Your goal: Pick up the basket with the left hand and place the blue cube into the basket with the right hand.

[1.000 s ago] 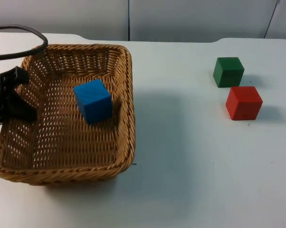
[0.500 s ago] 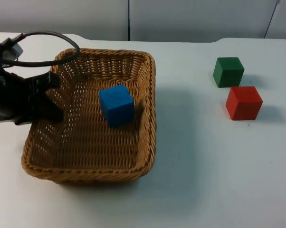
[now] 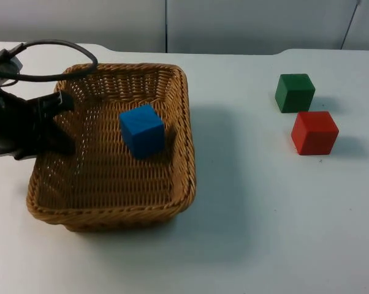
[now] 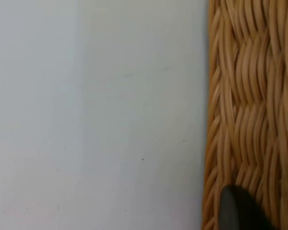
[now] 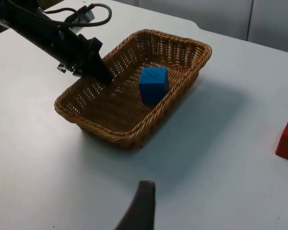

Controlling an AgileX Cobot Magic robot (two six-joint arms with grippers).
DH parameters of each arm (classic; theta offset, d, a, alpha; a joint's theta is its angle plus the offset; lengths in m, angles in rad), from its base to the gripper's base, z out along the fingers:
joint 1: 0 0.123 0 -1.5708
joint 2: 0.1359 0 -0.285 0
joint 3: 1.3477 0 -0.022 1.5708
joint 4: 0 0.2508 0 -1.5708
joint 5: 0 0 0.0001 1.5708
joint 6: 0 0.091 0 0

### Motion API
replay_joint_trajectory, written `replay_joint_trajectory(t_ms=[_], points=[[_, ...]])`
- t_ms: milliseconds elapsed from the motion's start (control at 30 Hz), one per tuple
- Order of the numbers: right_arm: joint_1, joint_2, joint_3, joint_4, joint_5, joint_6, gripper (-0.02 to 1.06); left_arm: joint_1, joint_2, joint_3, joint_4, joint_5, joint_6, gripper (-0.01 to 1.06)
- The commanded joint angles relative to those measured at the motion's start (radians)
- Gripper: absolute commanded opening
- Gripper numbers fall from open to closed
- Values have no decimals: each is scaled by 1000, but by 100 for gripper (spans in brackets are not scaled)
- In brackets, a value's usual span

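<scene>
Left gripper [image 3: 56, 122] clamps the left rim of the basket [image 3: 181, 122], which sits toward the table's [image 3: 246, 233] left edge. Blue cube [image 3: 141, 130] lies inside the basket near its far right wall. Right gripper [image 5: 139, 211] hangs above the table nearer the front edge; finger spacing cannot be told

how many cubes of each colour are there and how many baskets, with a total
blue cube: 1, inside the basket
green cube: 1, on the table
red cube: 1, on the table
basket: 1, left gripper at its left rim
Total: 4 things, 3 cubes and 1 basket
</scene>
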Motion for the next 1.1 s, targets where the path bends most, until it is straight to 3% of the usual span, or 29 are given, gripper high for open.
replay_joint_trajectory(t_ms=[0, 267, 333, 367, 500, 533, 667, 900, 1067], points=[[1, -4, 3, -8, -10, -4, 82, -5, 1, -7, -11, -1, 10, 0], [1, -4, 3, -8, -10, -4, 82, -5, 1, -7, 12, 1, 36, 3], [1, -4, 3, -8, -10, -4, 82, -5, 1, -7, 13, 11, 36, 14], [1, -4, 3, -8, -10, -4, 82, -5, 1, -7, 13, 11, 36, 14], [1, -4, 3, -8, -10, -4, 82, -5, 1, -7, 13, 15, 36, 46], [1, -4, 3, -8, -10, -4, 82, -5, 1, -7, 13, 15, 36, 46], [1, -4, 3, -8, -11, -4, 82, -5, 1, -9, 34, 37, 36, 67], [1, -4, 3, -8, -11, -4, 82, -3, -16, -28, 130, 55, 25, 69], [1, -4, 3, -8, -11, -4, 82, 4, -94, -31, 215, -14, 25, 69]])
